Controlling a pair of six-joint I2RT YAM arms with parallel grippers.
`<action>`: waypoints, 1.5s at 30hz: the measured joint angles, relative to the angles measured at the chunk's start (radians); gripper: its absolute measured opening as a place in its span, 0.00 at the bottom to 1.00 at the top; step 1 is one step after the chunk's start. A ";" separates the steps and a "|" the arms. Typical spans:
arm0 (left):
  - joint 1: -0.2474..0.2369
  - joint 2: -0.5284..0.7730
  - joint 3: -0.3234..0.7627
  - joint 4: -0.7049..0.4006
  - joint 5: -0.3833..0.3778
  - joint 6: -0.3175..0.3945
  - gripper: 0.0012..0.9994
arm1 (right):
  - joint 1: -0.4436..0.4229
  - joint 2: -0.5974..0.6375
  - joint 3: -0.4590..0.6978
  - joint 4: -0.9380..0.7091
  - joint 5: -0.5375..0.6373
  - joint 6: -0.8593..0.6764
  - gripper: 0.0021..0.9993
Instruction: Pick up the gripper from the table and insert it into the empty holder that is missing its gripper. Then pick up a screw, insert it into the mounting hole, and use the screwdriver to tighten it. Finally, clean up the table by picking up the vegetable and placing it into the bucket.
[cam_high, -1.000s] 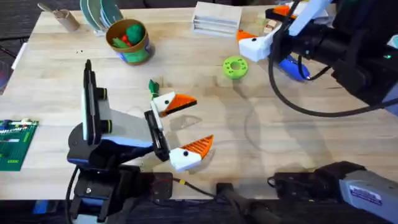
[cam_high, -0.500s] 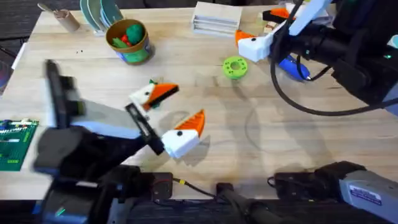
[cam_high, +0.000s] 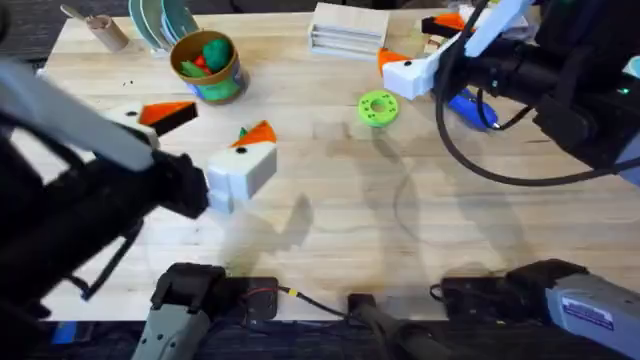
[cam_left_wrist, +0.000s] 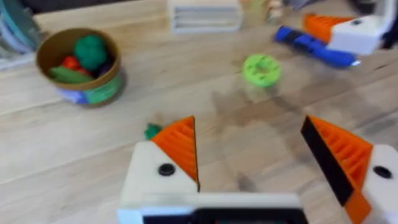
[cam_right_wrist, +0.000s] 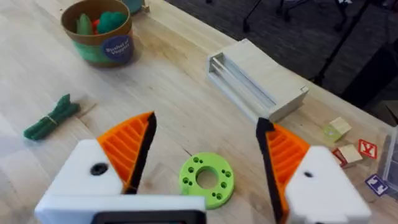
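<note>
1. The left arm has risen and swung toward the left of the overhead frame within the last second; it now shows large, dark and blurred across the left half, where a second ago it sat low at the lower left with its jaw near centre.
2. The left gripper (cam_high: 205, 140) has gone with it, up and left toward the bucket (cam_high: 207, 66). Its fingers stand wide apart with nothing between them, as the left wrist view confirms.
3. The right gripper (cam_high: 425, 45) has not moved: it hangs at the upper right of the overhead frame, fingers apart and empty, with the blue screwdriver (cam_high: 470, 108) lying just beneath it.
4. The lime-green disc (cam_high: 377, 107) stays where it was, right of centre.
5. The vegetable (cam_right_wrist: 51, 116) lies on the table (cam_high: 340, 220), at the left in the right wrist view, near but apart from the bucket. In the left wrist view a green tip (cam_left_wrist: 152, 131) peeks out beside the left orange pad.
6. My reading: the left arm is repositioning above the vegetable for the clean-up step, and the pick is not yet made.
</note>
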 joint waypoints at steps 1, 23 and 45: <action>0.000 0.020 0.010 -0.008 -0.020 0.015 0.99 | 0.000 0.000 0.000 0.000 0.000 0.000 0.99; 0.000 0.231 0.019 0.008 -0.190 -0.024 0.99 | 0.000 0.000 0.000 0.000 0.000 0.000 0.99; -0.004 0.781 0.019 0.071 -0.367 -0.443 0.99 | 0.000 0.000 0.000 0.000 0.000 0.000 0.99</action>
